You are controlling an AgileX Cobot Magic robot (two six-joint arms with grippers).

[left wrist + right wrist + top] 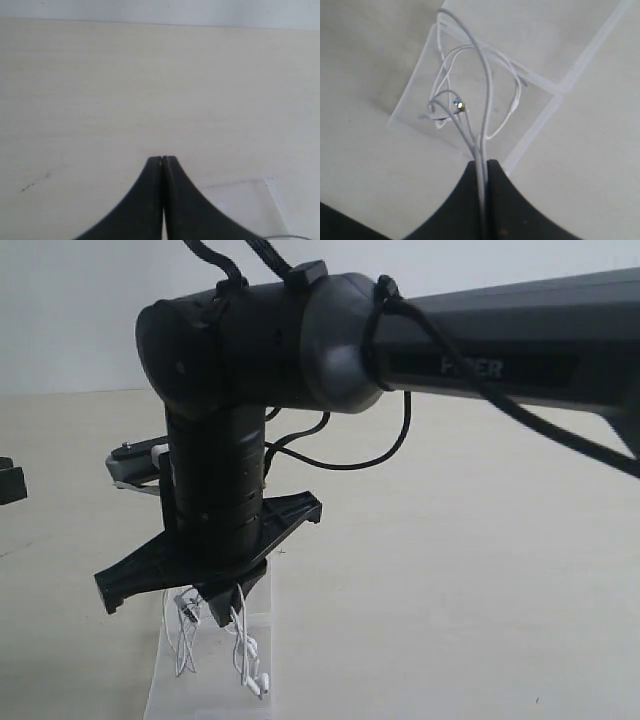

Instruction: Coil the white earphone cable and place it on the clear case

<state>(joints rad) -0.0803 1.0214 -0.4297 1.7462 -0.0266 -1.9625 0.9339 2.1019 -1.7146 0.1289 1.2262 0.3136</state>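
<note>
My right gripper (483, 162) is shut on several strands of the white earphone cable (487, 85). Its loops hang down from the jaws over the clear case (420, 92), with the plug (460, 105) dangling among them. In the exterior view the right gripper (225, 600) points straight down above the clear case (165, 695). The white earphone cable (245, 650) hangs beneath it, earbuds lowest, near or on the panel. My left gripper (163, 159) is shut with nothing between its fingers. It hovers over bare table beside a corner of the clear case (245, 200).
The right arm (480, 350) spans the exterior view from the right, hiding much of the table behind it. The case's hinge ridge (560, 87) separates its two panels. Light wooden tabletop (480, 570) stretches to the right of the case.
</note>
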